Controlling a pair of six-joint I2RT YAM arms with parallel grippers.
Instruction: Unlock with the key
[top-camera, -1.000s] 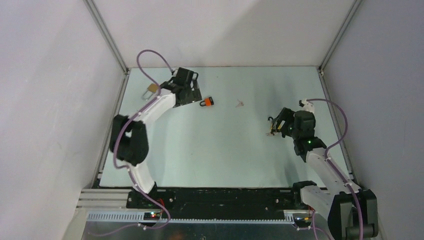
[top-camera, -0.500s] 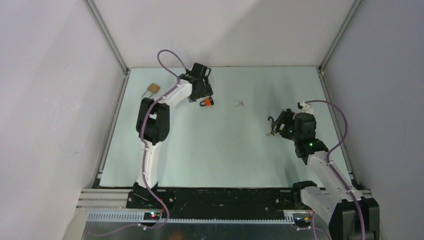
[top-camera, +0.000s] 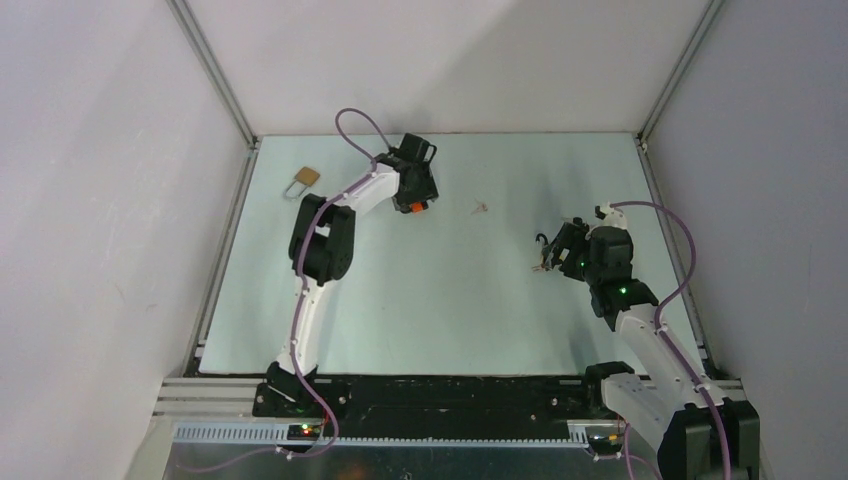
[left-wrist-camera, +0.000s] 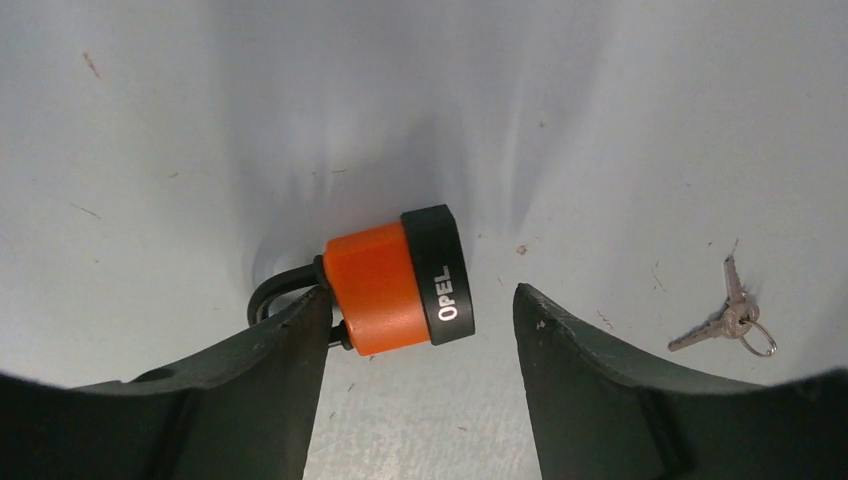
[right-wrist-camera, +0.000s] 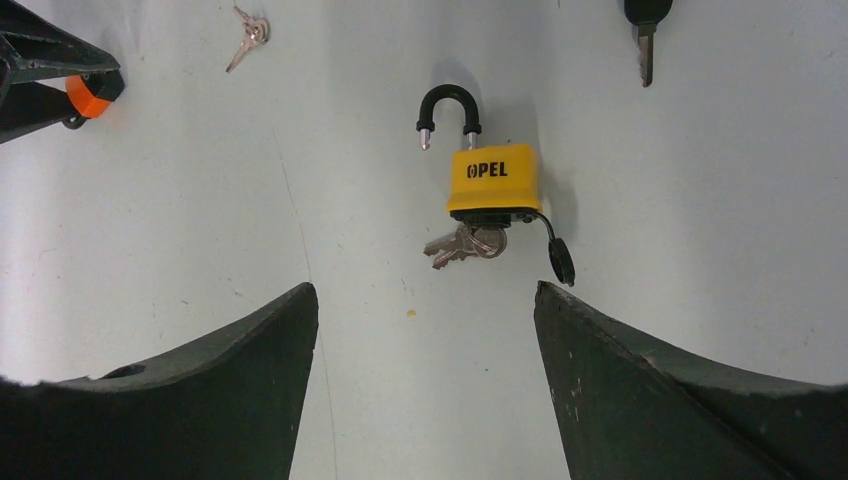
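Note:
An orange padlock (left-wrist-camera: 385, 295) with a black base lies on its side on the table, also in the top view (top-camera: 417, 206). My left gripper (left-wrist-camera: 420, 295) is open around it, and the left finger (left-wrist-camera: 270, 370) touches its black shackle. A yellow padlock (right-wrist-camera: 492, 180) lies ahead of my open, empty right gripper (right-wrist-camera: 422, 288). One leg of its black shackle (right-wrist-camera: 448, 108) stands free of the body. A bunch of keys (right-wrist-camera: 465, 243) sits at its bottom end. In the top view the right gripper (top-camera: 560, 245) is just right of it.
A pair of small loose keys (left-wrist-camera: 735, 320) lies right of the orange padlock, also in the top view (top-camera: 481, 208). A brass padlock (top-camera: 305, 178) lies at the far left. A black-headed key (right-wrist-camera: 645, 25) lies beyond the yellow padlock. Walls enclose the table.
My left arm has swung right, from beside the brass padlock to over the orange padlock. The right arm has barely moved.

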